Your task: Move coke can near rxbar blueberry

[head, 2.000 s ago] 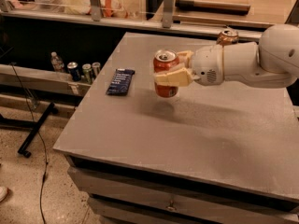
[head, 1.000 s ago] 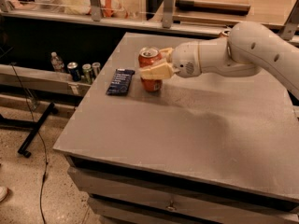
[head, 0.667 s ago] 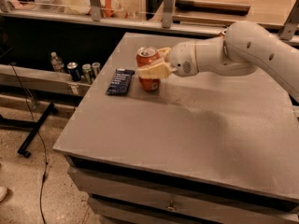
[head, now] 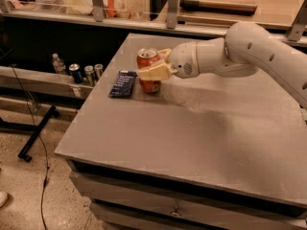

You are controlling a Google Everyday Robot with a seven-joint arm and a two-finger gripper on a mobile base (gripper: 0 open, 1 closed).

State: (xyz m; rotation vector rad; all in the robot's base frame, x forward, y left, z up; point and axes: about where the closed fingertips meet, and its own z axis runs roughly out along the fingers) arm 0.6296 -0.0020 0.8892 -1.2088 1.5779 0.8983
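The coke can, red-orange with a silver top, stands upright at the far left part of the grey table, with its base at the surface. My gripper comes in from the right on a white arm and is opening around the can, with one cream finger across its front and the other behind it. The rxbar blueberry, a flat dark navy bar, lies on the table just left of the can, a small gap apart.
A lower shelf left of the table holds a bottle and several cans. A black stand leg and cable lie on the floor at the left. A counter with metal posts runs behind the table.
Over two seconds my gripper carried the coke can left and away, toward the rxbar. In the last second it has barely moved, and the can stands lower, close beside the bar.
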